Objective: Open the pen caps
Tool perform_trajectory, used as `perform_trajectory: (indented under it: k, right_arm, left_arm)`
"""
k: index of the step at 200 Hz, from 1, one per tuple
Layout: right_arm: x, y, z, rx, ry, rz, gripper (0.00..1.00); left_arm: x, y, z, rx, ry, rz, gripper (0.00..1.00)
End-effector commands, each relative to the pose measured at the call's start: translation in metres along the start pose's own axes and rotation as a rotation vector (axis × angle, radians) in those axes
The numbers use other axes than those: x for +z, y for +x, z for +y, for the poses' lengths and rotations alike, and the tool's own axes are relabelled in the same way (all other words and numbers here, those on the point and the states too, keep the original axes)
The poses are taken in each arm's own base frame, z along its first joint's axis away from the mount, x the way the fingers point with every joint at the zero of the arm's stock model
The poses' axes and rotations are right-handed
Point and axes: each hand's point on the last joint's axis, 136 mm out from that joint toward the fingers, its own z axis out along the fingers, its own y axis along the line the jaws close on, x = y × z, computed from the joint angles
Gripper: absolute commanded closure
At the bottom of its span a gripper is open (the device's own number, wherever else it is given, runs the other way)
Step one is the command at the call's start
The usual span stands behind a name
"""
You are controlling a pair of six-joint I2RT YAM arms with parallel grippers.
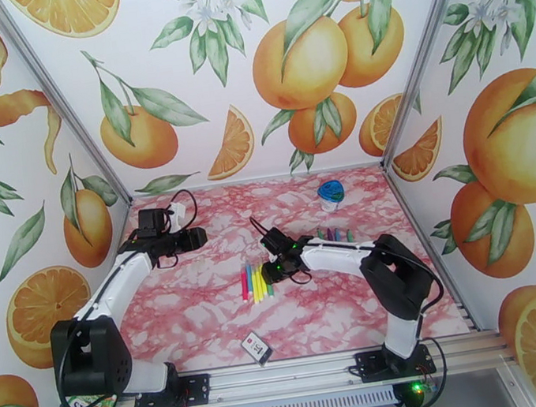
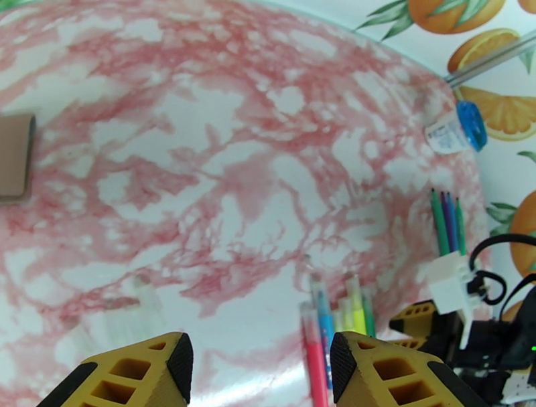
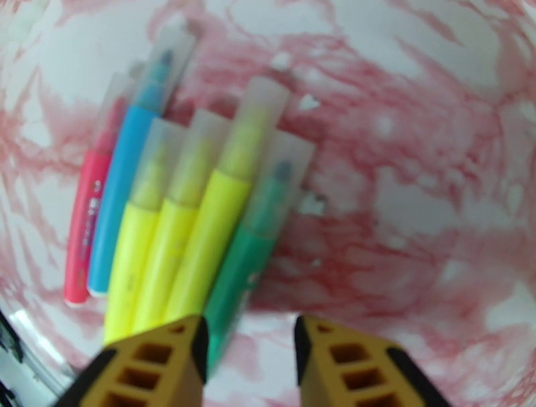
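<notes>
Six pen caps (image 3: 201, 147), other things around

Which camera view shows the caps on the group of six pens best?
The right wrist view: the translucent caps appear large and separate, all still on. The top external view shows the pens as tiny coloured sticks. The left wrist view shows them small and partly cut off.

I see a surface (image 1: 205, 321) marbled pink and white, and walls (image 1: 249, 67) printed with oranges and green leaves. Near centre lie a pink pen (image 3: 87, 221), a blue pen (image 3: 117, 201), three yellow pens (image 3: 201, 248) and a green pen (image 3: 238, 268), their pen caps (image 3: 264, 110) frosted clear. The far container's lid (image 1: 331, 190) is blue.
</notes>
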Motion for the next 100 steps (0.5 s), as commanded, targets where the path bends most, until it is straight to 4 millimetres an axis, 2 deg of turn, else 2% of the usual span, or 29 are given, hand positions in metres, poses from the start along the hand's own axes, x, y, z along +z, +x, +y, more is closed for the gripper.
perform_trajectory:
  k: [1, 47, 100]
  right_arm:
    - [0.006, -0.007, 0.009, 0.008, -0.029, -0.011, 0.59]
    - [0.015, -0.002, 0.007, 0.008, -0.009, 0.018, 0.59]
    - [0.016, 0.007, -0.024, 0.007, 0.16, 0.048, 0.63]
  left_arm:
    - [-0.007, -0.009, -0.011, 0.026, 0.04, -0.053, 0.41]
    - [-0.006, -0.009, -0.012, 0.024, 0.047, -0.055, 0.41]
    - [-0.006, -0.006, -0.01, 0.022, 0.041, -0.052, 0.4]
